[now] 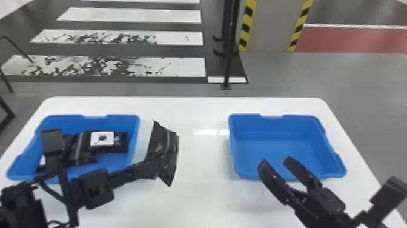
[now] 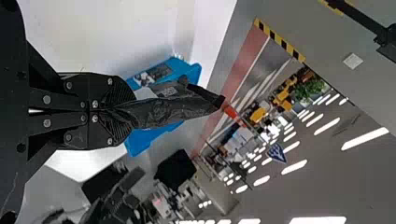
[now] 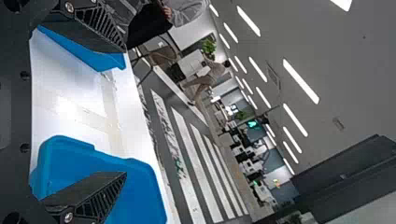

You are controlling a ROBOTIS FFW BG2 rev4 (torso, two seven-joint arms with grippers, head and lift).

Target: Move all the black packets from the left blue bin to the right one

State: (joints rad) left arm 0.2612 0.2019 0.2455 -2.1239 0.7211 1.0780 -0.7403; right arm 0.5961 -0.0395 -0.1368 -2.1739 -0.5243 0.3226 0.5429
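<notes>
Left gripper grasping black packet by end, probably keeping rest free for right gripper to take; released right gripper facing bin ahead.

This looks like a large indoor lab or test hall joined to an open office. White crosswalk stripes, a red floor strip and yellow-and-black hazard tape suggest the hall; strip lights, potted greenery and distant workstations suggest the office.
</notes>
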